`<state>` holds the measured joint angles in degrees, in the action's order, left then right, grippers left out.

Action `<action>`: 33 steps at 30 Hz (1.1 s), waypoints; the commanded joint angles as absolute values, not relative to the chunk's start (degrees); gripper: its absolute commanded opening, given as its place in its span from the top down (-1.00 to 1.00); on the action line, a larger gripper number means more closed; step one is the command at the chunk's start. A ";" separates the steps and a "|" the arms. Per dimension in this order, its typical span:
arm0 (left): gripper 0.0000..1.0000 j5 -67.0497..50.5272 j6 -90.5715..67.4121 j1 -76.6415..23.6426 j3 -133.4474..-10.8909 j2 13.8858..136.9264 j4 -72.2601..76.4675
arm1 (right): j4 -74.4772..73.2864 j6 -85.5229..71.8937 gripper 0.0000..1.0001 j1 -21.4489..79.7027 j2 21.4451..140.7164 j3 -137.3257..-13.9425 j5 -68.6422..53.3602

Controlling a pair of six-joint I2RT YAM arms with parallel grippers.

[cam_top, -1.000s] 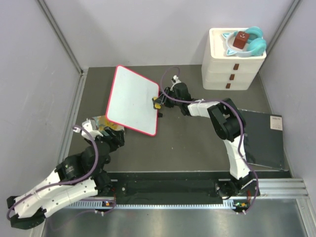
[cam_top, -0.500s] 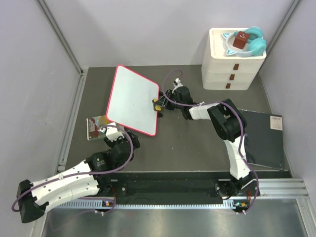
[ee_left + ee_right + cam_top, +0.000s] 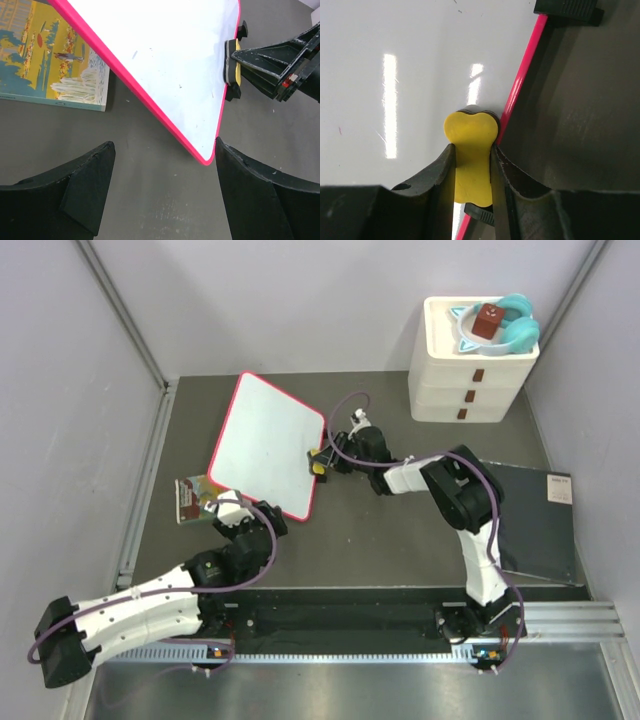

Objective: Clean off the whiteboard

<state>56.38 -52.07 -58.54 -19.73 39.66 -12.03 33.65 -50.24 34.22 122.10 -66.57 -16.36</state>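
Since a moment ago the left gripper (image 3: 161, 165) has drawn nearer the whiteboard (image 3: 265, 445), fingers spread wide by its near corner; the board lies on the dark table (image 3: 390, 530), partly over a picture booklet (image 3: 45, 65); the right gripper (image 3: 472, 167) pinches a yellow eraser (image 3: 471, 132) at its right edge.

Left arm (image 3: 130, 610) lies low, running from its base at the near side up toward the whiteboard (image 3: 265, 445). The left end effector (image 3: 232, 512) sits just off the board's near corner, jaws spread wide with nothing gripped; in the wrist view that corner shows between the two fingers (image 3: 90, 175). Right arm (image 3: 470, 530) rises from its base, folds at the elbow and reaches its forearm across to the whiteboard's right edge, where the right end effector (image 3: 322, 458) is clamped on a yellow eraser (image 3: 470, 135) sitting over the board's surface just inside the frame.
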 commanded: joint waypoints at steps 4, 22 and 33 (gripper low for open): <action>-0.69 58.01 -49.48 -58.45 -21.87 39.64 -10.54 | 23.20 -51.23 1.00 42.71 121.91 -60.21 -22.15; -0.73 63.29 -36.67 -58.45 -39.36 25.76 -23.92 | 24.70 -50.98 1.00 46.14 119.53 -59.59 -19.51; -0.75 62.23 -29.18 -58.45 -43.68 26.81 -22.15 | 22.06 -47.46 1.00 45.79 116.37 -61.79 -16.70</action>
<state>62.00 -33.26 -58.54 -42.46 26.41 -24.08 31.75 -51.05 42.85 117.47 -61.98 -12.19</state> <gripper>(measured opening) 0.873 0.285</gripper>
